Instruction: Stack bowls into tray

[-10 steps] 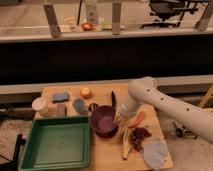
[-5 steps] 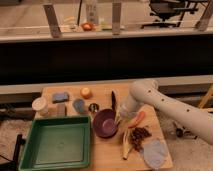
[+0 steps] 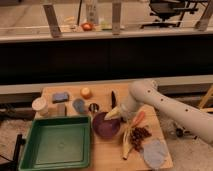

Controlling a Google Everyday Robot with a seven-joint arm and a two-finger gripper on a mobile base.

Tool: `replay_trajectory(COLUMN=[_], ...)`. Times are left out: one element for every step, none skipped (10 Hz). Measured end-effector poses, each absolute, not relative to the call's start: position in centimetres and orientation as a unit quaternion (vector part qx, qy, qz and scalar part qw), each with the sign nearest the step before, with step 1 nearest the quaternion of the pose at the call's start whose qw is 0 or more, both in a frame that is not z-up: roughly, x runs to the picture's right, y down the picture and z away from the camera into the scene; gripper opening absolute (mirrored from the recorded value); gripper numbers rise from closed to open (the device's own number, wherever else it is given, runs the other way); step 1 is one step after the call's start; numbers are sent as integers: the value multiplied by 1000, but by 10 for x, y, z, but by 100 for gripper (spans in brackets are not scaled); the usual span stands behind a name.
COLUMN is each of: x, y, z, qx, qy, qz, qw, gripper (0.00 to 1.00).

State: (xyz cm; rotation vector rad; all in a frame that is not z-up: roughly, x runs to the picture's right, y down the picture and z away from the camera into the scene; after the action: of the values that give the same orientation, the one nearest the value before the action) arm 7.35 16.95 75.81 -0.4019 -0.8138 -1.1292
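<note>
The dark purple bowl (image 3: 105,126) sits upright on the wooden table, just right of the green tray (image 3: 54,120), which is empty at the front left. My gripper (image 3: 113,114) is at the bowl's upper right rim, at the end of the white arm that reaches in from the right. It hovers over the rim. No orange-red bowl shows in this view.
Behind the tray stand a white cup (image 3: 39,106), a blue sponge (image 3: 60,97), a grey-blue object (image 3: 79,105), a small metal cup (image 3: 93,107) and an orange fruit (image 3: 86,92). Right of the bowl lie a carrot (image 3: 139,119), a banana (image 3: 126,143) and a pale cloth (image 3: 155,152).
My gripper has opened wider over the purple bowl's right rim. The bowl has shifted slightly toward the table's front.
</note>
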Motion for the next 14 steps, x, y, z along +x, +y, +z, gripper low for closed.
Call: replay_trajectory(x=[72,70,67,65,62,59,58,57,56,56,56,57,57,56], y=[171,172,174,175,176,178,179,181,182,186,188,190,192,192], z=[760,762,766,768,772,777,780,784,788,793,797,799,802,803], qx=[-182,-180,-174,-168,-161,-154,-149,-143,-137,-130,-123,-116,-105,-97], qy=[-374,-375,-378,-379,-381,-384,-385,-387,-389,-392,-395,-398,-402,-406], qz=[-517,-517,-518,-519,-519,-518,-518,-516,-514,-511,-507,-503,-498,-494], qw=[749,748,747,747,748,749,749,750,752,754,756,758,761,763], gripper=[80,80,80,80,80,80,80,80,80,80,80,80,80,80])
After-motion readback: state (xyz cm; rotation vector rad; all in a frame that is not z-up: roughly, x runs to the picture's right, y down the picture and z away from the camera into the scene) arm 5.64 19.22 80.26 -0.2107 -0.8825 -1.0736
